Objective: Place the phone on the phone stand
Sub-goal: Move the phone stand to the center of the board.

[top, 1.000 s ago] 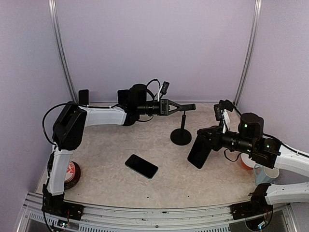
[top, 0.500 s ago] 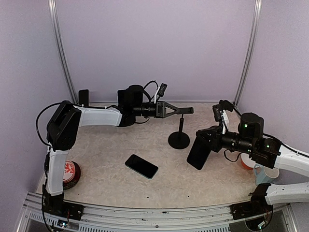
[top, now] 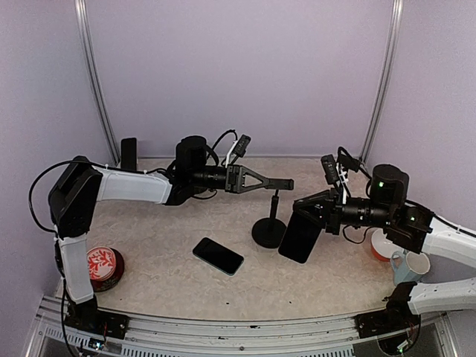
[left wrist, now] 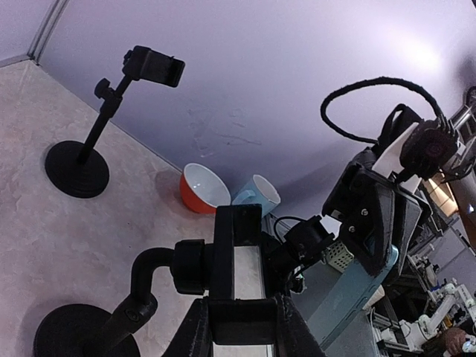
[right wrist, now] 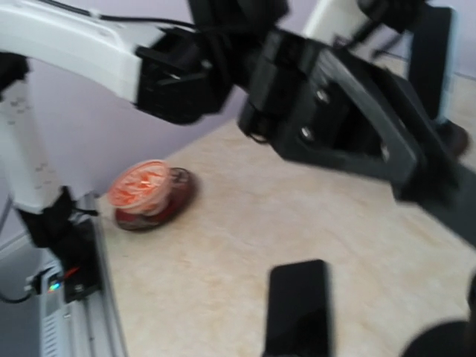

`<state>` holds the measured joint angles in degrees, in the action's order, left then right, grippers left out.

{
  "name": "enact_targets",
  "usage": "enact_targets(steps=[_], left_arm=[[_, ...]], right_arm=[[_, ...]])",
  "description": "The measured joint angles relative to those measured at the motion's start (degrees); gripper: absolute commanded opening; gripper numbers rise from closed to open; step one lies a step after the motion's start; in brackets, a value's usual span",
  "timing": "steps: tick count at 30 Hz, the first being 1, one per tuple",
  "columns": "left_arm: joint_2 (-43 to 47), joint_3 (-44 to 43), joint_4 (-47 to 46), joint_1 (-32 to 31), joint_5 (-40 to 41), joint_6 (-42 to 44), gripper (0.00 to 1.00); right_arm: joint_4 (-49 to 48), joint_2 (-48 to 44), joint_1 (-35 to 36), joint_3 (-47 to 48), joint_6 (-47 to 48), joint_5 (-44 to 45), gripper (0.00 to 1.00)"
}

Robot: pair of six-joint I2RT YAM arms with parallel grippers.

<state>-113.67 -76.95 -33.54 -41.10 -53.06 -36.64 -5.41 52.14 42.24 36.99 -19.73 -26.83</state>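
Black fingers of the left gripper (top: 288, 184) pinch the top of the black round-based metal phone stand (top: 266, 233), moving it, we judge, while at its 3 o'clock the slim black glass-faced phone (top: 299, 238) hangs clamped in the right gripper (top: 311, 210), ready for seating.

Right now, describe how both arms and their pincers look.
The left arm and right arm have white shells and black joints. The left pincer and right pincer are black, tapering wedges. Black cables loop at the wrists; green lights dot the right arm.
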Motion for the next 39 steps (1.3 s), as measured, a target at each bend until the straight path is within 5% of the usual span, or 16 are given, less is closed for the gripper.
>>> enact_targets(steps=[17,39], left_arm=[[5.0,5.6,-2.1,-6.5,-6.0,1.2,0.0],[8.1,9.2,-2.9,-9.1,-10.6,3.7,0.0]], right_arm=[[-9.4,8.0,0.0,8.6,-1.9,-18.4,0.0],[-19.4,15.2,0.0,10.5,-7.6,-27.6,0.0]])
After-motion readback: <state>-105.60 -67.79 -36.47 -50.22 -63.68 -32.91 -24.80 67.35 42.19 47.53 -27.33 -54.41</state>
